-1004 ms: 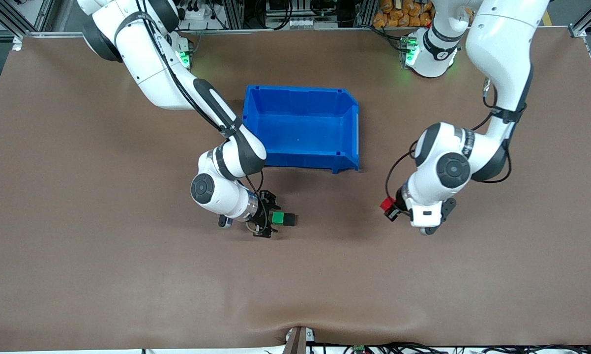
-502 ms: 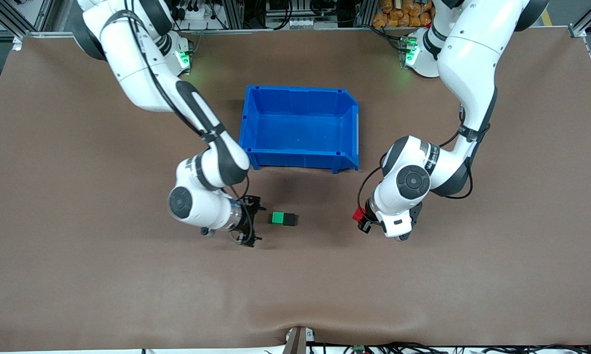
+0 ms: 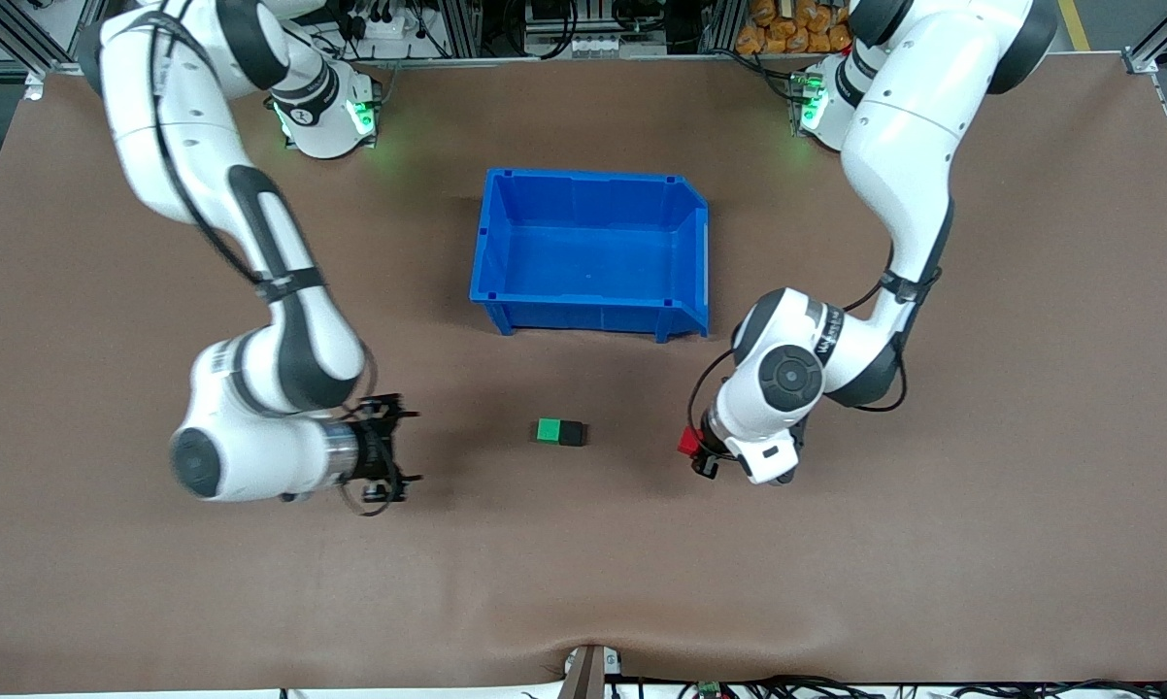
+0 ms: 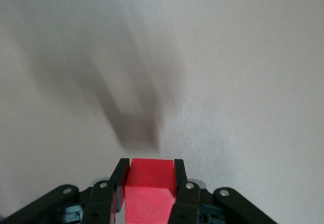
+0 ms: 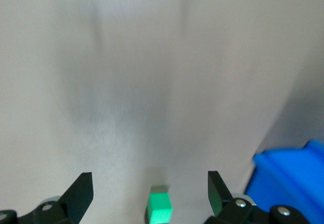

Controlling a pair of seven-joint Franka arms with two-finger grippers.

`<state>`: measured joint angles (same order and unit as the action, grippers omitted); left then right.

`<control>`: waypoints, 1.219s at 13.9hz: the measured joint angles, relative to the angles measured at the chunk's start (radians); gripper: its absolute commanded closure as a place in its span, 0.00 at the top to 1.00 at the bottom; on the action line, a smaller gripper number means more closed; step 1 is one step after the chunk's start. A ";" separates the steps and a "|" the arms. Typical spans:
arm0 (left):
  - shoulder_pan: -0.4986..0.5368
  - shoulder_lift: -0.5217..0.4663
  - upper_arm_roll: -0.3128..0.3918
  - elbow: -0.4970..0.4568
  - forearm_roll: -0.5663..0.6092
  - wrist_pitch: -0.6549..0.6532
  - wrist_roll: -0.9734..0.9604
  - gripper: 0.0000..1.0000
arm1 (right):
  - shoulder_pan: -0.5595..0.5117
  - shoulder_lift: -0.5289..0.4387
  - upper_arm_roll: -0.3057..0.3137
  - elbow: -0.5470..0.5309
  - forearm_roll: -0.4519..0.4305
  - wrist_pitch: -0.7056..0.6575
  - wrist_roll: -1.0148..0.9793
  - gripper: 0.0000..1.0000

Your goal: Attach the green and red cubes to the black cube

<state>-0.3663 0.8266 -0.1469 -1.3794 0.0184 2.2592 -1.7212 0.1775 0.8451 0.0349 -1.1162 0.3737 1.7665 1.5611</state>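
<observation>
The green cube [image 3: 548,430] lies on the table touching the black cube [image 3: 572,434], on the side toward the right arm's end. My left gripper [image 3: 692,452] is shut on the red cube [image 3: 687,441], low over the table, a short gap from the black cube toward the left arm's end. The left wrist view shows the red cube [image 4: 150,183] between my left gripper's [image 4: 149,165] fingers. My right gripper [image 3: 396,452] is open and empty, well apart from the green cube. In the right wrist view the green cube [image 5: 160,206] lies ahead of my right gripper [image 5: 149,182].
A blue bin [image 3: 593,250] stands farther from the front camera than the cubes, its inside empty; a corner of it shows in the right wrist view [image 5: 288,178]. The brown table [image 3: 836,563] stretches all around.
My right gripper has opened wider and drawn back from the green cube toward the right arm's end. My left gripper has carried the red cube closer to the black cube.
</observation>
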 measured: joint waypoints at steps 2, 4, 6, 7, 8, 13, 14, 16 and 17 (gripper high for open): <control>-0.033 0.033 0.000 0.018 0.000 0.035 -0.081 0.00 | -0.077 -0.016 -0.001 0.033 -0.011 -0.098 -0.158 1.00; -0.066 0.063 0.002 0.030 0.000 0.065 -0.149 0.00 | -0.137 -0.038 -0.001 0.057 -0.065 -0.169 -0.325 1.00; -0.092 0.088 0.002 0.052 0.000 0.070 -0.196 0.00 | -0.163 -0.068 0.000 0.067 -0.169 -0.205 -0.503 1.00; -0.106 0.097 0.002 0.062 0.000 0.070 -0.218 0.00 | -0.167 -0.085 0.001 0.070 -0.206 -0.241 -0.584 1.00; -0.118 0.102 0.002 0.069 0.000 0.070 -0.242 0.00 | -0.170 -0.104 0.000 0.073 -0.226 -0.286 -0.668 1.00; -0.138 0.109 0.002 0.078 0.000 0.070 -0.325 0.00 | -0.258 -0.254 -0.002 0.080 -0.274 -0.471 -1.255 1.00; -0.139 0.113 0.000 0.082 0.000 0.070 -0.329 0.00 | -0.277 -0.285 -0.002 0.080 -0.275 -0.502 -1.324 1.00; -0.147 0.132 -0.003 0.114 0.000 0.070 -0.353 0.00 | -0.290 -0.342 -0.001 0.077 -0.289 -0.558 -1.380 1.00; -0.153 0.144 -0.003 0.136 0.000 0.071 -0.362 0.00 | -0.288 -0.373 0.005 0.065 -0.302 -0.578 -1.391 1.00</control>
<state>-0.5192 0.9708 -0.1502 -1.2431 0.0183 2.3297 -2.0832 -0.1104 0.4721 0.0402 -1.0516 0.0720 1.1881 0.1705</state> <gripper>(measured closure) 0.604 0.000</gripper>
